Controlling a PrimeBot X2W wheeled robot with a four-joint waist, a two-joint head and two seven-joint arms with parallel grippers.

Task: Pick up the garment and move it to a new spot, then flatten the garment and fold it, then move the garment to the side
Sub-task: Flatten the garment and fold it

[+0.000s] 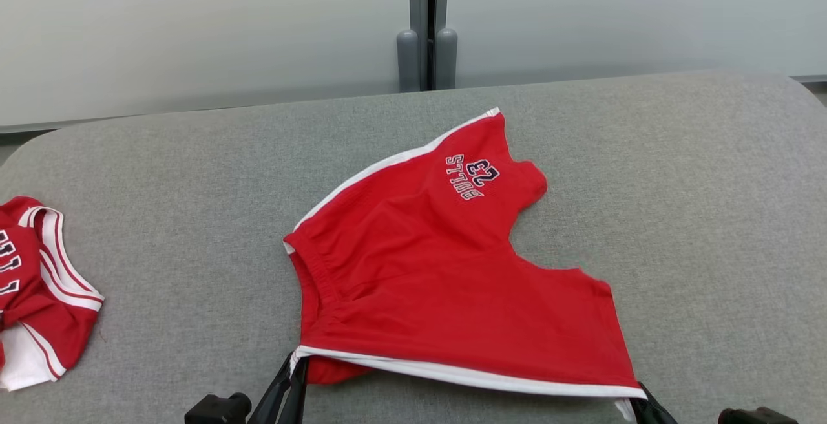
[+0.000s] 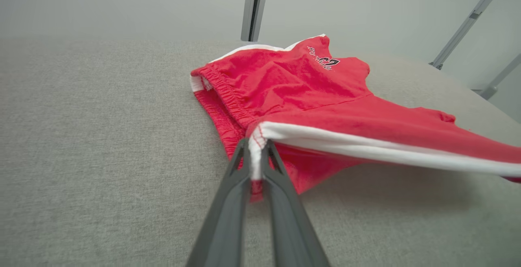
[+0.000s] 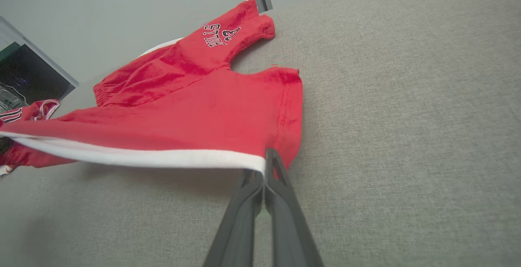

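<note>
In the middle of the table the red shorts (image 1: 439,269) lay spread, their white-trimmed near side raised off the surface. The left gripper (image 2: 255,153) and right gripper (image 3: 264,169) each clamped tight on one end. Another red garment (image 1: 39,295) sat at the left edge.

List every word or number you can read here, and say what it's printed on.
"BULLS": on one leg of the red shorts, upside down in the head view.
"23": right beside it, on the same leg.
Lettering on the red jersey at the head view's left edge: cut off, unreadable.
</note>
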